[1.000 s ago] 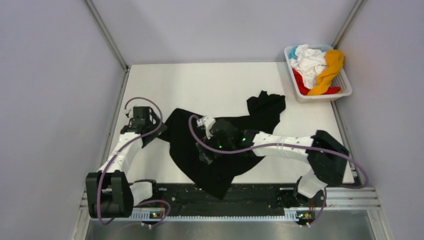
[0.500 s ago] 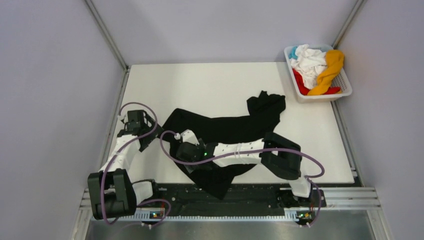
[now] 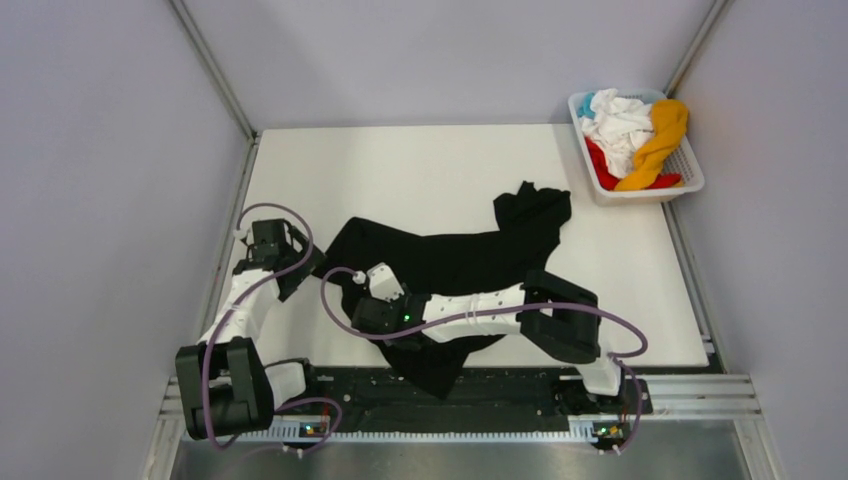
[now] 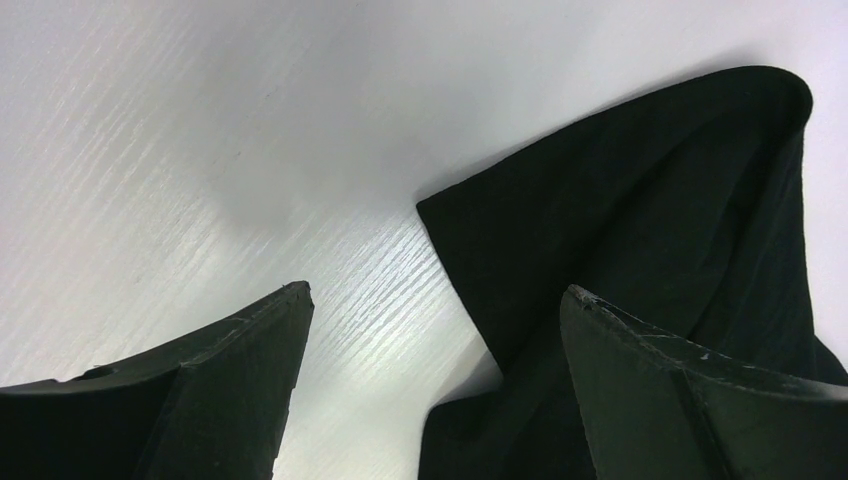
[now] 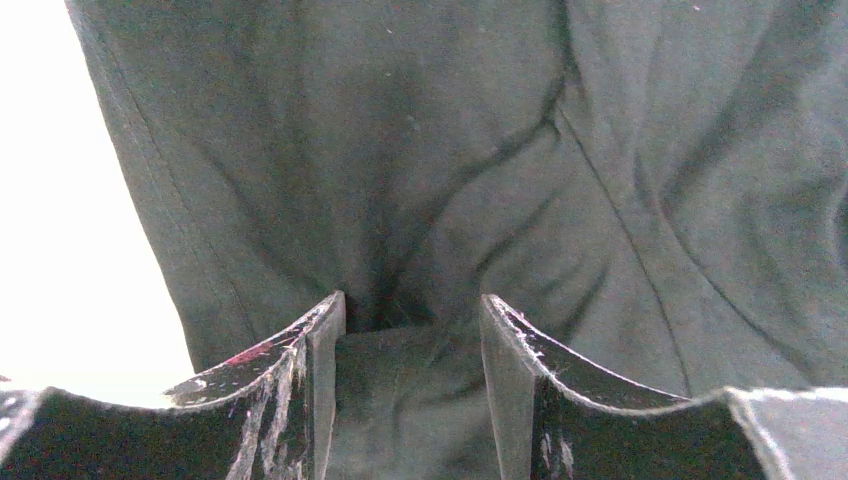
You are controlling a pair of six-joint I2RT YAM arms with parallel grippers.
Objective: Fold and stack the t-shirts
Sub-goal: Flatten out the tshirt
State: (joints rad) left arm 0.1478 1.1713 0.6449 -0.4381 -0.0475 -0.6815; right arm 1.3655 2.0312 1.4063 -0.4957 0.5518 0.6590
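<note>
On the white table, crumpled black cloth t-shirt, right gripper half open over a fold by its edge, left gripper spread wide, holding nothing, beside a corner.

left arm climbs from its base at the near left corner, elbow folded low, forearm reaching forward along the left side. left claw hangs above the worktop, fingers spread wide, nothing between them. right arm lies low and stretches across to the left, elbow bent back by its base. right claw tips down, fingers drawn to half open and pressed into the black shirt, with cloth between them. real grip or not, can't tell.
</note>
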